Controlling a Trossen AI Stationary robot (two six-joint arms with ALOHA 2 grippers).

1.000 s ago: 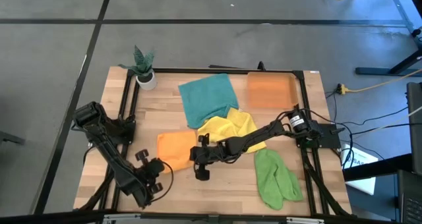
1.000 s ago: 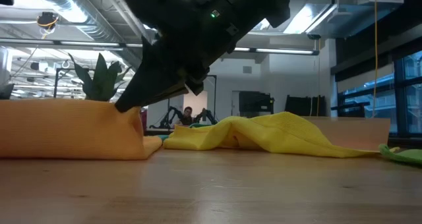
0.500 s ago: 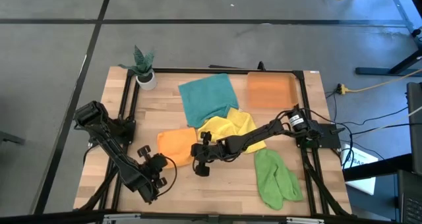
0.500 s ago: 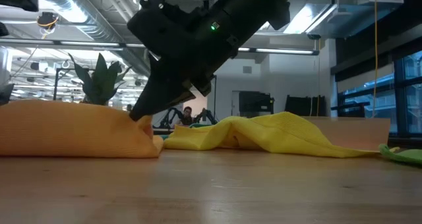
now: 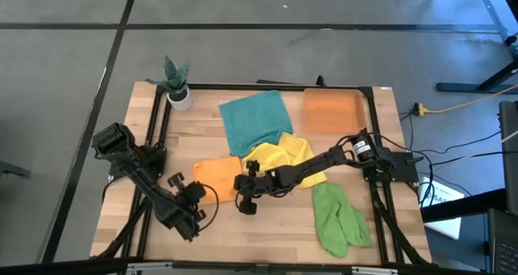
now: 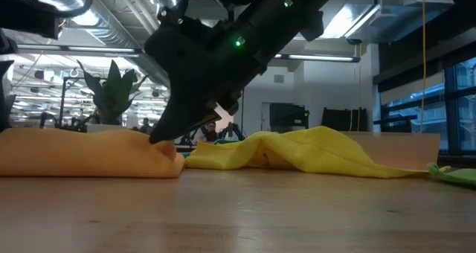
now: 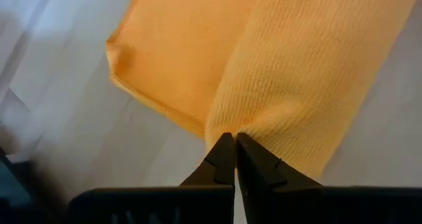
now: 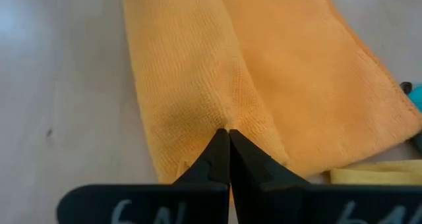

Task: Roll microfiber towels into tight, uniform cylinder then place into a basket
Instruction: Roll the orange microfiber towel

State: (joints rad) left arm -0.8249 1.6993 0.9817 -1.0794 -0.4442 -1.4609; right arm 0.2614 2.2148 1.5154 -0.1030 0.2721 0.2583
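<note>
The orange microfiber towel lies on the table's near left, its near edge rolled into a thick roll beside its flat part. My left gripper is shut at the roll's left end. My right gripper is shut at the roll's right end. The teal towel, the yellow towel and the green towel lie loose on the table. The orange basket stands at the far right. My left gripper presses its shut fingertips against the orange towel's rolled edge, near the roll's left end. It comes slanting down from the near left. The cloth dents at the tips, and the roll lies on the table. My right gripper presses its shut fingertips onto the rolled part near the towel's right end. It slants down from the table's right. The cloth puckers around the tips. The roll and the flat part lie on the table.
A small potted plant stands at the far left corner. Bare wood lies along the near edge, between the orange and green towels. A black frame borders the table.
My left gripper has moved toward the table's right and far side, in against the orange towel. The towel's near edge has rolled over toward the far edge, so the towel now covers less of the table. My right gripper has stayed at the roll's right end.
</note>
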